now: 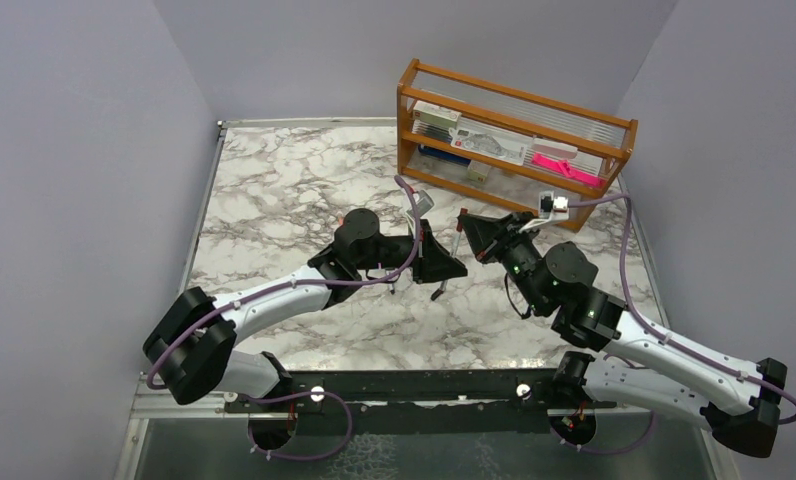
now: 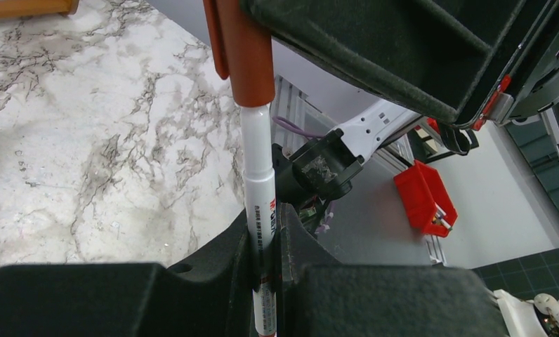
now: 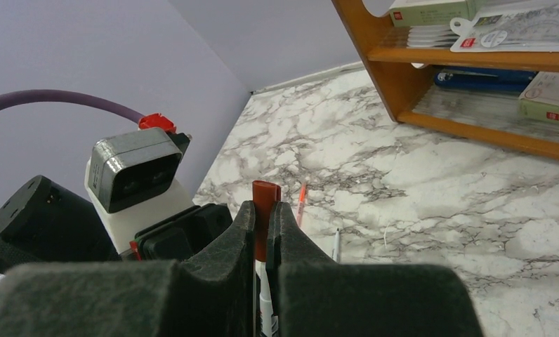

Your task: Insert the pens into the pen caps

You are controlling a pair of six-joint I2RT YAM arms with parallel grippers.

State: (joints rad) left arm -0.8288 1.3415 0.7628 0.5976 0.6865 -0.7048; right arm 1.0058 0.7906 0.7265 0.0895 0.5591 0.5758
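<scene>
marble top (image 1: 274, 190), pen (image 2: 260, 189) over its middle

Pen (image 2: 258, 182) white, dark print; cap (image 2: 252, 67) dark red; table (image 1: 274, 190) white marble (grey veining); rack (image 1: 404, 120) orange-brown wood.

Nothing is reading clearly. The white pen (image 2: 258, 168) is carrying small red letters above a line of dark print along its barrel, all blurred. A box (image 3: 549, 95) on the wooden shelf (image 3: 473, 57) is showing a tiny red label, illegible.

White arms (image 1: 274, 292), black joints (image 1: 357, 232), purple cables (image 3: 52, 98)
</scene>
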